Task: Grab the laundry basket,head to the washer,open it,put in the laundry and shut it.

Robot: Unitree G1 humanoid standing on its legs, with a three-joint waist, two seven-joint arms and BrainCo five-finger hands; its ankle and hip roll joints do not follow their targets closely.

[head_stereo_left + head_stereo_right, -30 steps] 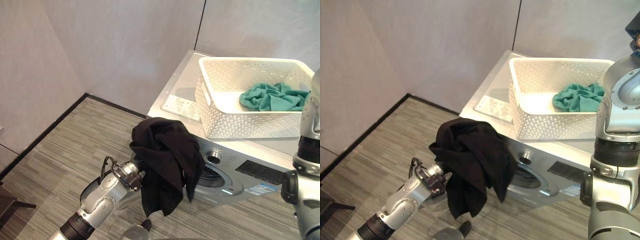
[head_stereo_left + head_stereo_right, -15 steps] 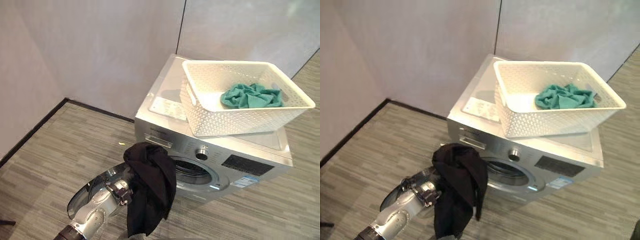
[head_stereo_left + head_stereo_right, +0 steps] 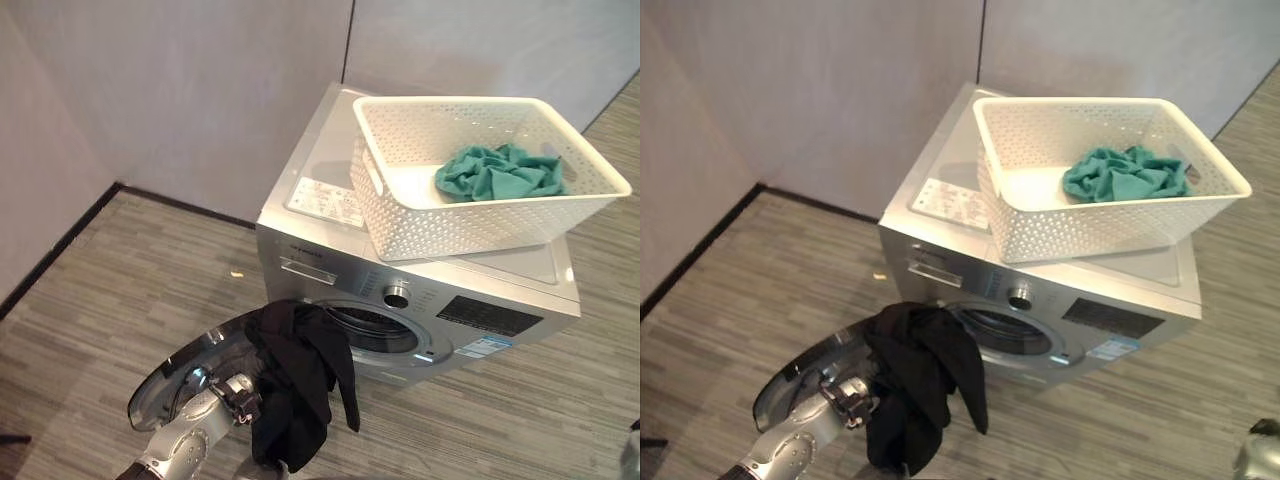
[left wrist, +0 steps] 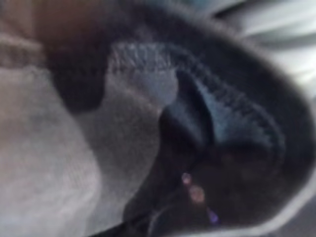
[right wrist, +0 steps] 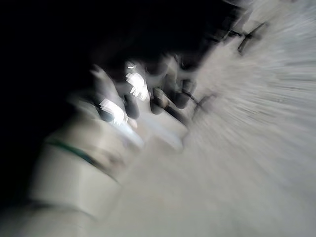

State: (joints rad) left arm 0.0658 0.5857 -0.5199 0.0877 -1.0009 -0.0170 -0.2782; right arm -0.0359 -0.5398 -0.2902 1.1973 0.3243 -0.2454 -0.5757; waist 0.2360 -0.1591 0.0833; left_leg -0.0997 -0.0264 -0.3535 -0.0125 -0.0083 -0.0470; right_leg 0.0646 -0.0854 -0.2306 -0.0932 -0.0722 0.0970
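One black garment (image 3: 297,375) is hanging over the left hand (image 3: 243,397), gripped in its fingers. It is sitting level with the washer (image 3: 420,300) opening, ready for loading; the basket (image 3: 470,170) is waiting on top.

Laundry corner, washer (image 3: 420,300), laundry basket (image 3: 480,180), plain walls (image 3: 180,90)

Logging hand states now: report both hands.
Left hand: nearly closed, gripping the black garment.
Right hand: empty; too blurred, cannot tell if open or closed.
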